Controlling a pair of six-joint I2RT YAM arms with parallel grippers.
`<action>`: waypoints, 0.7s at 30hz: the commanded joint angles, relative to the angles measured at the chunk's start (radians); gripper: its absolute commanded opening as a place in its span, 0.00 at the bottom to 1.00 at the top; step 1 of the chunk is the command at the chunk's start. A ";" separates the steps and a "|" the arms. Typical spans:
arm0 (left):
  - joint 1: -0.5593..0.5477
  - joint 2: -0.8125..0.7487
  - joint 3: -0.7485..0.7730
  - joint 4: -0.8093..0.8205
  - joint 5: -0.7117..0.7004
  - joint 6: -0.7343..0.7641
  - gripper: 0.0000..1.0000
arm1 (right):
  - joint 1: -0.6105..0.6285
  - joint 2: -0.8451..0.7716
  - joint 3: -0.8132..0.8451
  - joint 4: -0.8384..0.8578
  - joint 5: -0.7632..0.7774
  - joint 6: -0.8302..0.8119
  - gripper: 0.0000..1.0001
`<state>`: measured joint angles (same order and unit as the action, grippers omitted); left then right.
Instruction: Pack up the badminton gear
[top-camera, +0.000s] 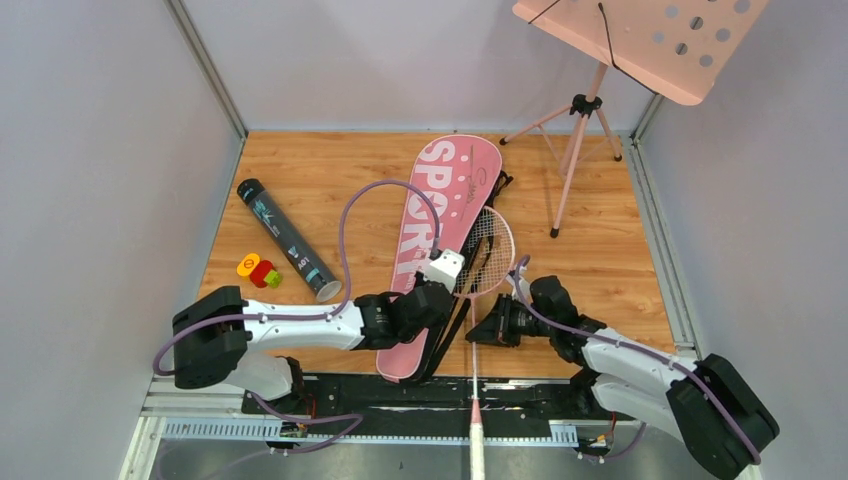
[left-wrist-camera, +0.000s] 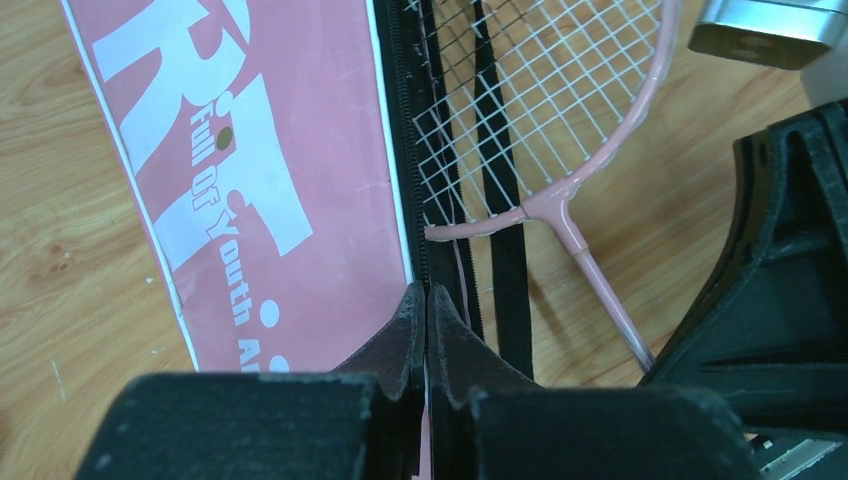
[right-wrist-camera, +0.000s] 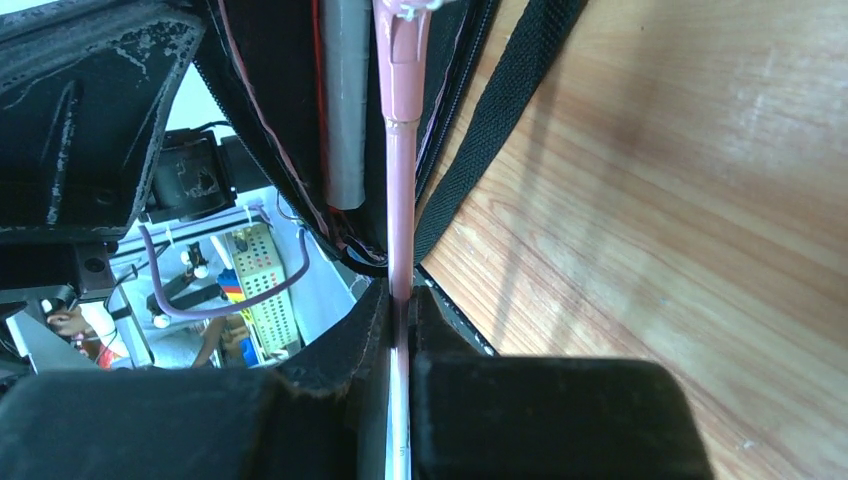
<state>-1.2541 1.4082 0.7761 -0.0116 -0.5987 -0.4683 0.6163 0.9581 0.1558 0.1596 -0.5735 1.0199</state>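
The pink "SPORT" racket bag (top-camera: 430, 215) lies slantwise on the wooden floor, its black zipper edge facing right. My left gripper (top-camera: 441, 297) is shut on that zipper edge (left-wrist-camera: 427, 262); the bag's pink face (left-wrist-camera: 270, 160) is to the left of the jaws. A pink racket's head (top-camera: 487, 252) lies partly on the bag's open side and also shows in the left wrist view (left-wrist-camera: 545, 90). My right gripper (top-camera: 482, 330) is shut on its thin pink shaft (right-wrist-camera: 400, 200). The white handle (top-camera: 476, 450) sticks out past the near edge. The black tube (top-camera: 286, 240) lies at the left. No shuttlecocks are in view.
A small orange, red and green toy (top-camera: 258, 270) sits beside the tube. The pink music stand (top-camera: 585, 110) stands at the back right. The bag's black strap (right-wrist-camera: 505, 130) lies loose on the wood by the racket. Grey walls close in both sides.
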 joint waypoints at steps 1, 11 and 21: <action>-0.001 -0.055 -0.010 0.075 0.020 0.037 0.00 | -0.027 0.069 0.056 0.220 -0.091 -0.108 0.00; 0.000 -0.060 -0.018 0.085 0.069 0.064 0.00 | -0.059 0.291 0.209 0.231 -0.257 -0.283 0.00; 0.000 -0.101 -0.032 0.119 0.079 0.141 0.00 | -0.059 0.387 0.153 0.365 -0.385 -0.248 0.00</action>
<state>-1.2541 1.3560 0.7525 0.0261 -0.5213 -0.3790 0.5549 1.3334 0.2905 0.3695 -0.8631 0.8062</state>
